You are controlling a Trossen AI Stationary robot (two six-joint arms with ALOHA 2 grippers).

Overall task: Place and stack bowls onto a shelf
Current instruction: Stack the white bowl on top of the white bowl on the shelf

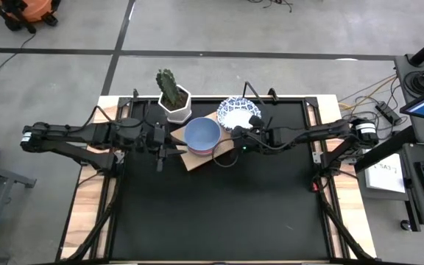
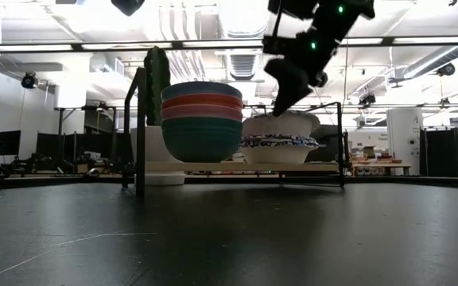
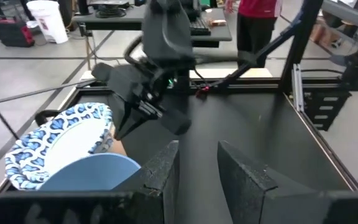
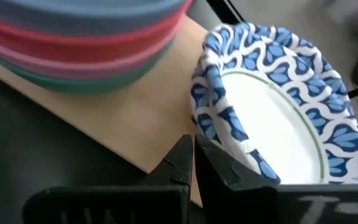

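A stack of plain bowls (image 1: pixel 202 135), blue on top over red, pink and green (image 2: pixel 202 119), stands on the light-brown shelf board (image 1: pixel 195 158). Beside it, toward the far right, lie the white bowls with blue patterned rims (image 1: pixel 238 110); the low view shows one (image 2: pixel 281 125) on top of the others (image 2: pixel 279 149). My right gripper (image 4: pixel 194 163) is shut on nothing, beside the top patterned bowl (image 4: pixel 272 124). My left gripper (image 3: pixel 197 168) is open and empty, just left of the plain stack (image 1: pixel 160 147). My right gripper is at the top patterned bowl's side facing the plain stack, both fingers outside the bowl. The fingers slant down from the table's right. The bowl tops the patterned stack, slightly tilted; whether it rests or is lifted I cannot tell.
A white hexagonal pot with a cactus (image 1: pixel 174 99) stands at the board's far left corner. A thin black frame (image 2: pixel 140 127) stands around the board. The black tabletop (image 1: pixel 219 213) lies open toward the near edge. A person (image 3: pixel 257 12) stands in the room beyond.
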